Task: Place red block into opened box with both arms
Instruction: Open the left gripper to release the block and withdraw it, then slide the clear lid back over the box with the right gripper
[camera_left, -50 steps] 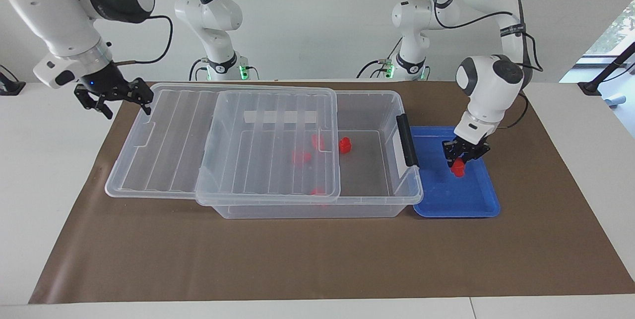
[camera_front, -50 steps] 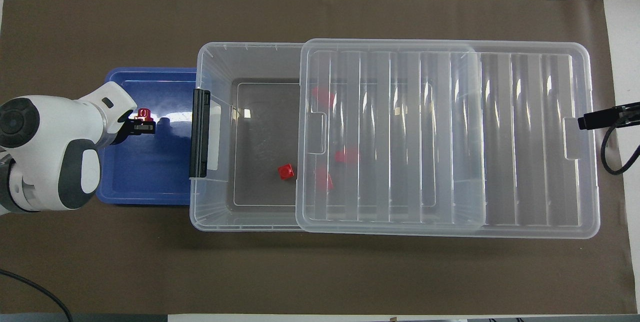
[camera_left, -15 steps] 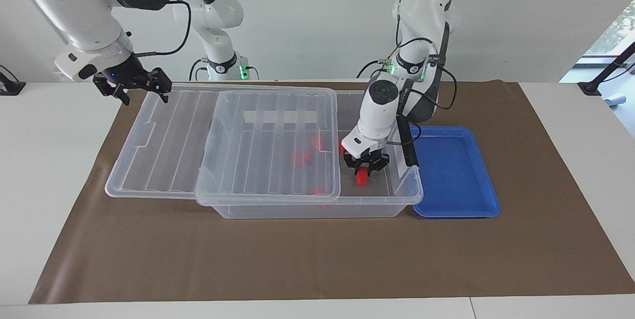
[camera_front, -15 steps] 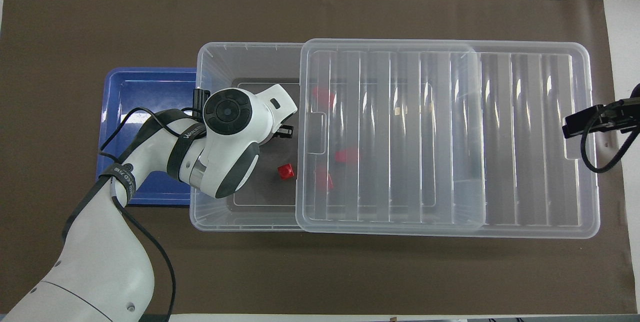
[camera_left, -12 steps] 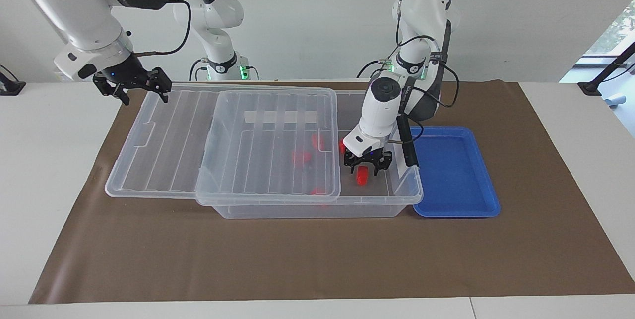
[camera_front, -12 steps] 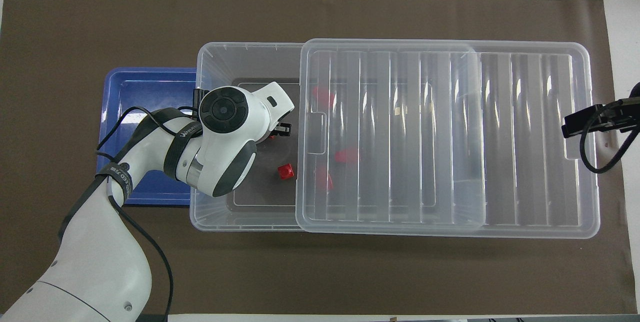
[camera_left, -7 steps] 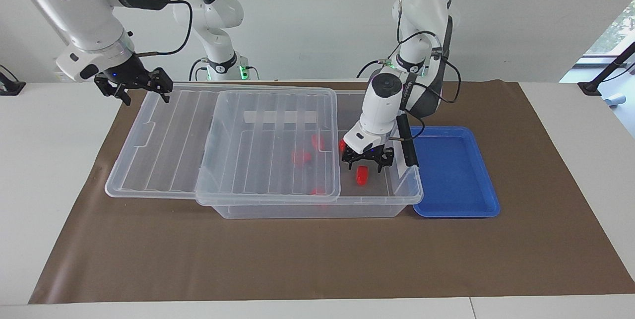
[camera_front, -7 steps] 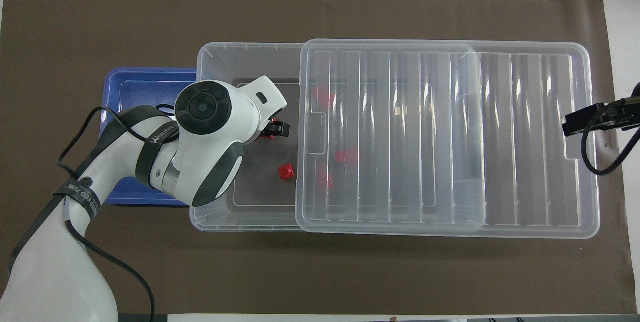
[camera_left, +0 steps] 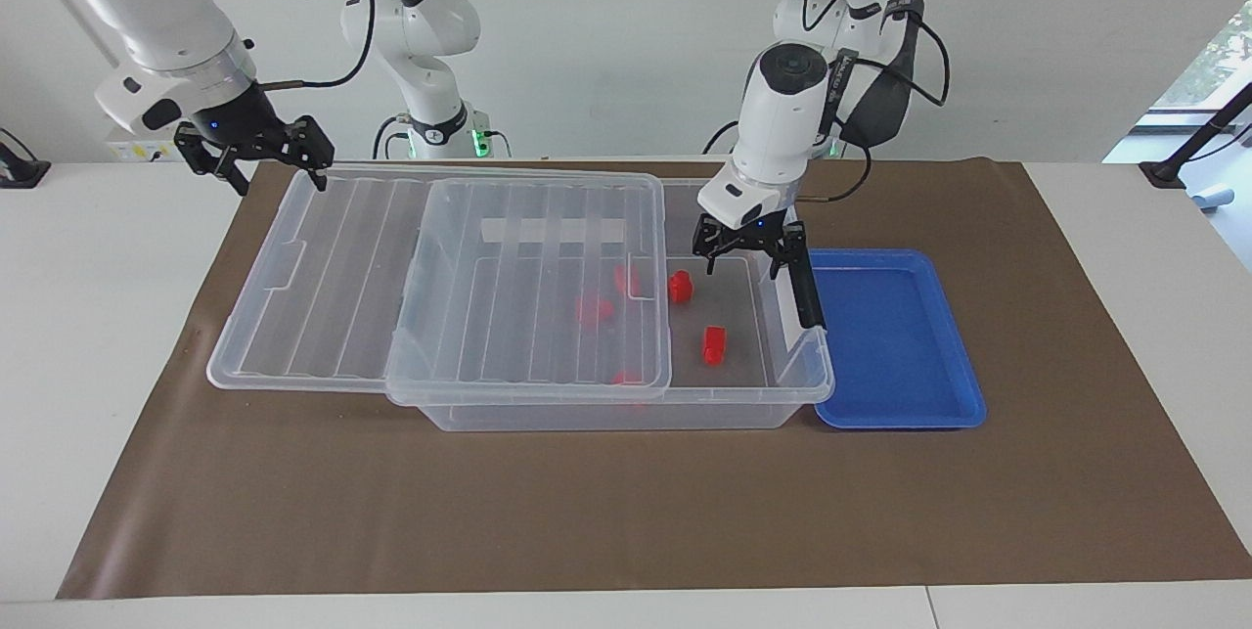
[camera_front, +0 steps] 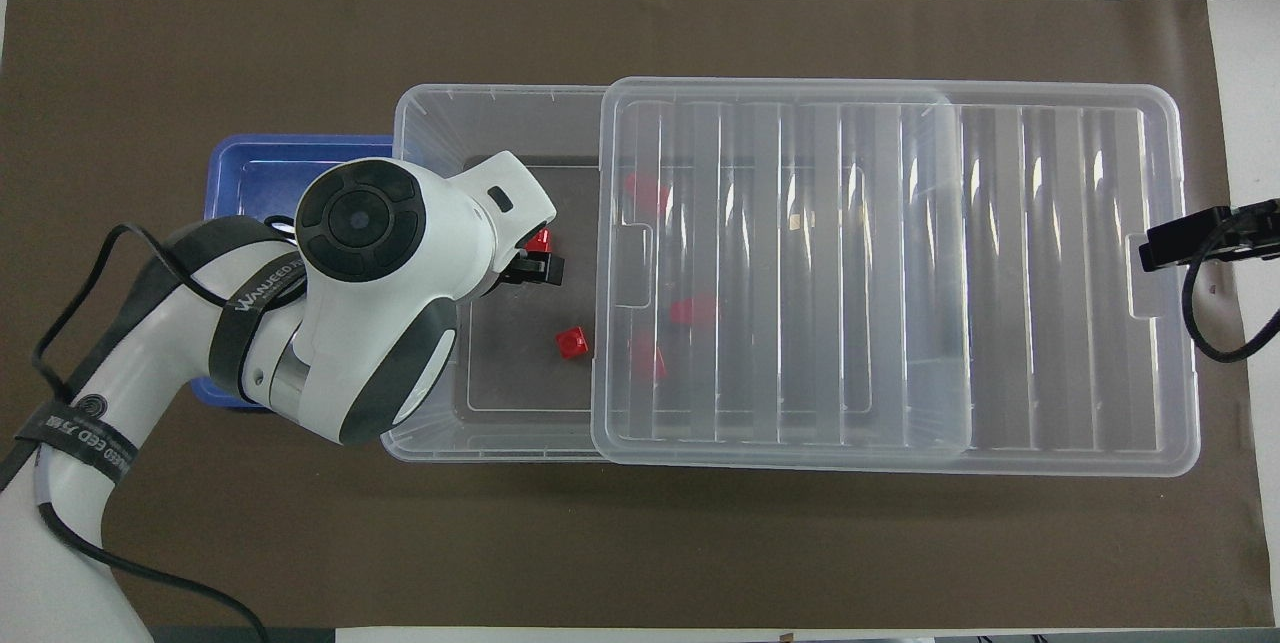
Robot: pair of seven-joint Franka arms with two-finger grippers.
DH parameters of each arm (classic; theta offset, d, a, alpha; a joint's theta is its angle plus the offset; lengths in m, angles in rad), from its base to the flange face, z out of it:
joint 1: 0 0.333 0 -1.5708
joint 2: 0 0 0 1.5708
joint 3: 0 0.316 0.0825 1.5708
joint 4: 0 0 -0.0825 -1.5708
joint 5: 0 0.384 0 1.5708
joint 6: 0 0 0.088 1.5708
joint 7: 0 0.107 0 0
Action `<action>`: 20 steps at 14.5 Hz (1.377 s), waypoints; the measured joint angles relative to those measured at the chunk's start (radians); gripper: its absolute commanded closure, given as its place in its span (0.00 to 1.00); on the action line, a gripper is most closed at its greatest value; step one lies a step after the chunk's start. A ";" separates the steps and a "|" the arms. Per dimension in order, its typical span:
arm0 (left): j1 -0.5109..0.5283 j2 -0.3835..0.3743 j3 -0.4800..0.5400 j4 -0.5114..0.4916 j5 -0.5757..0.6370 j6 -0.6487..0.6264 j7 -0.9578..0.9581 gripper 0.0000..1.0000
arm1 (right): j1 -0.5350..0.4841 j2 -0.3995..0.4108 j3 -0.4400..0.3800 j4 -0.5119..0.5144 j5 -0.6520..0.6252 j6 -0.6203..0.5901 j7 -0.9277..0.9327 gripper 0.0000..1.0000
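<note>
Here the left gripper [camera_left: 748,255] hung open over the clear box [camera_left: 782,384]; the red block [camera_left: 714,343] lay on its smooth floor, in the uncovered end beside the ribbed lid [camera_left: 440,277]. Right gripper [camera_left: 256,152] open above the lid's edge.

The box [camera_left: 626,409] is clear plastic with a ribbed see-through lid [camera_left: 372,287] and a black handle [camera_left: 804,282]. Bright red blocks [camera_left: 714,343] lie inside. The tray [camera_left: 895,414] is blue, on brown paper [camera_left: 626,512] over a white worktop [camera_left: 78,316].
</note>
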 measured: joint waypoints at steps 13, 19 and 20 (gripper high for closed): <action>0.351 -0.092 0.015 0.063 0.000 -0.114 0.190 0.00 | -0.216 -0.022 -0.013 -0.267 0.000 0.359 -0.197 1.00; 0.433 -0.095 0.015 0.222 -0.015 -0.302 0.338 0.00 | -0.218 0.060 -0.009 -0.313 0.000 0.466 -0.198 1.00; 0.444 -0.095 0.015 0.242 -0.016 -0.330 0.356 0.00 | -0.217 0.061 -0.008 -0.321 0.000 0.474 -0.198 1.00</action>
